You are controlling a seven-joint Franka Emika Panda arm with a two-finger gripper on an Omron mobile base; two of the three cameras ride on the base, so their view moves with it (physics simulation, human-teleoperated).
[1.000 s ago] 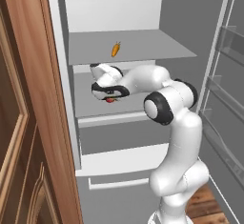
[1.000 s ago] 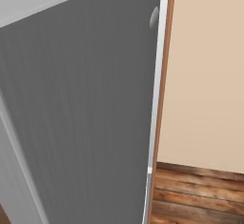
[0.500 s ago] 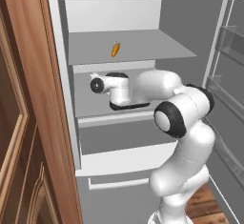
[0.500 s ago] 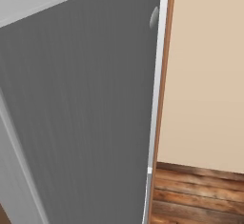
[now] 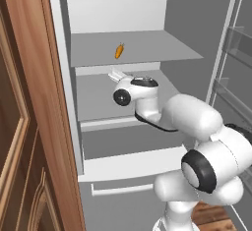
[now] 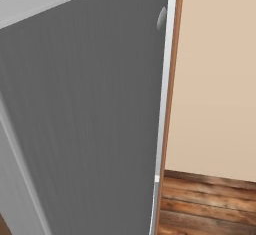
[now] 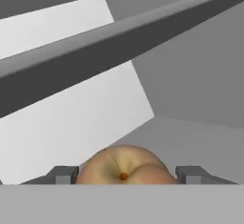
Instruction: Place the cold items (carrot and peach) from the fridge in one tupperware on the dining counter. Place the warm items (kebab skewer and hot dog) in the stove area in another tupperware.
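Note:
The peach (image 7: 125,167), orange-tan with a dark dimple, fills the gap between my gripper's (image 7: 126,175) two dark finger tips in the hand view, and the fingers close on its sides. In the left base view my hand (image 5: 134,91) reaches into the open fridge at the middle shelf, fingers (image 5: 116,73) pointing up and back; the peach is hidden behind the hand there. The small orange carrot (image 5: 119,51) lies on the upper shelf (image 5: 162,50), just above the hand. The kebab skewer, hot dog and tupperware are out of view.
The underside of the upper shelf (image 7: 119,51) runs close above the hand. A wooden cabinet side (image 5: 44,102) borders the fridge on the left. The open fridge door with racks (image 5: 236,63) stands at the right; its grey outer face (image 6: 85,114) blocks the right base view.
The wrist has rolled over and the hand has shifted slightly right under the upper shelf. The elbow has swung down and closer to the camera. The carrot has not moved.

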